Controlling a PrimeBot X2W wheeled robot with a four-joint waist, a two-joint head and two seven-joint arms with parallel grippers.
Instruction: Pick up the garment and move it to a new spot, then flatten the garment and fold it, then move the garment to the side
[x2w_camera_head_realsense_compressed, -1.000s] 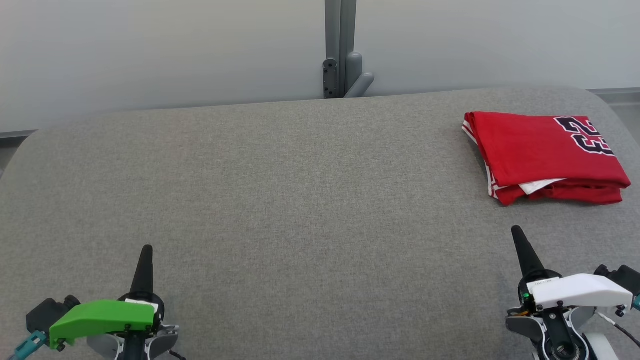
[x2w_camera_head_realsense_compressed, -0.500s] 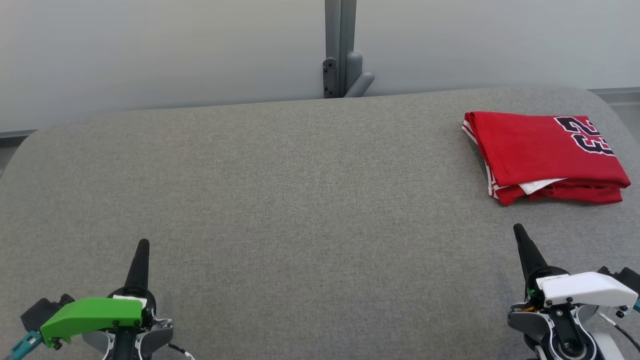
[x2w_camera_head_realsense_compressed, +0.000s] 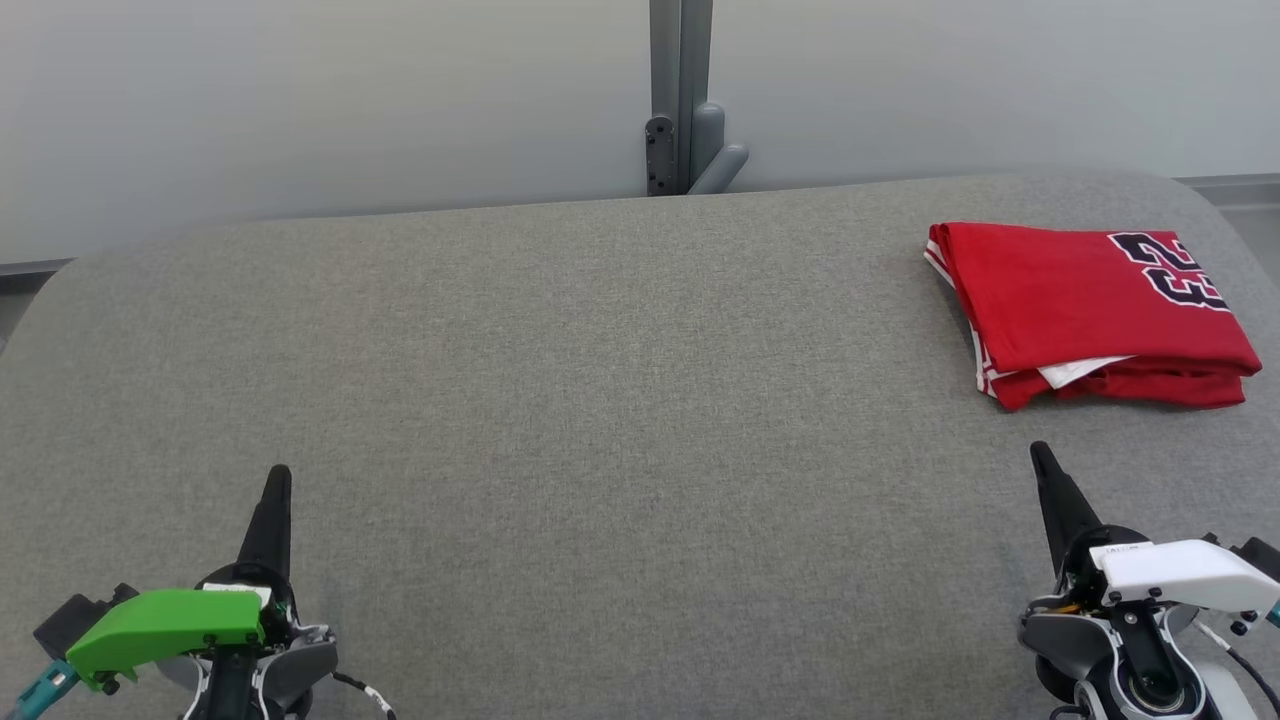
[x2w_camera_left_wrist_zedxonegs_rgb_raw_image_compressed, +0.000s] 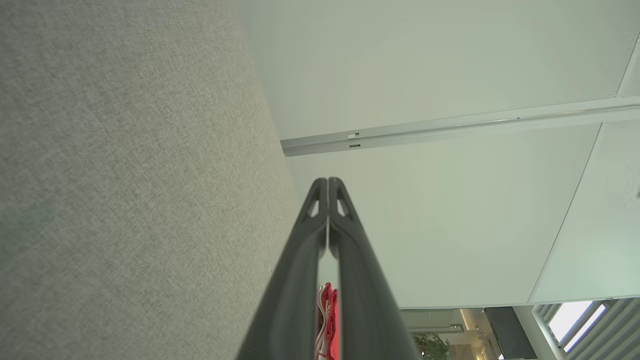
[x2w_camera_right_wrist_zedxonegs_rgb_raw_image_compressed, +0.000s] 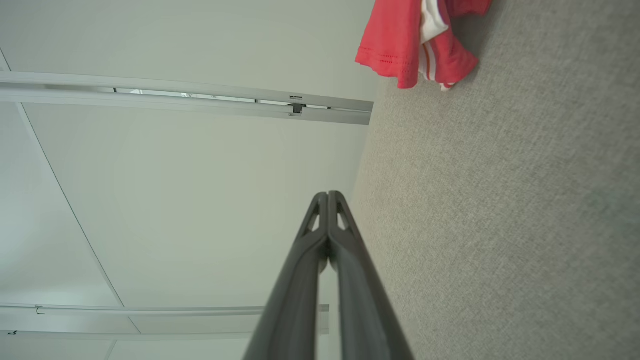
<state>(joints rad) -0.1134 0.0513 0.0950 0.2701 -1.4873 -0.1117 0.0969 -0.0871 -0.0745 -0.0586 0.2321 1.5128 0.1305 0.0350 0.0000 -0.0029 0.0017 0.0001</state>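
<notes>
— How far along are you?

— The red folded jersey with the dark number lies stacked just beyond my right claw, far across from my left claw. I'd judge the job finished: folded and set aside. Both claws are pinched closed, holding nothing.

— And around it?

— A grey woven-fabric table with rounded corners spreads ahead of both claws. Past its far edge are pale wall panels and a grey metal post.

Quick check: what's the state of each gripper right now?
Left gripper: shut, holding nothing.
Right gripper: shut, holding nothing.
</notes>
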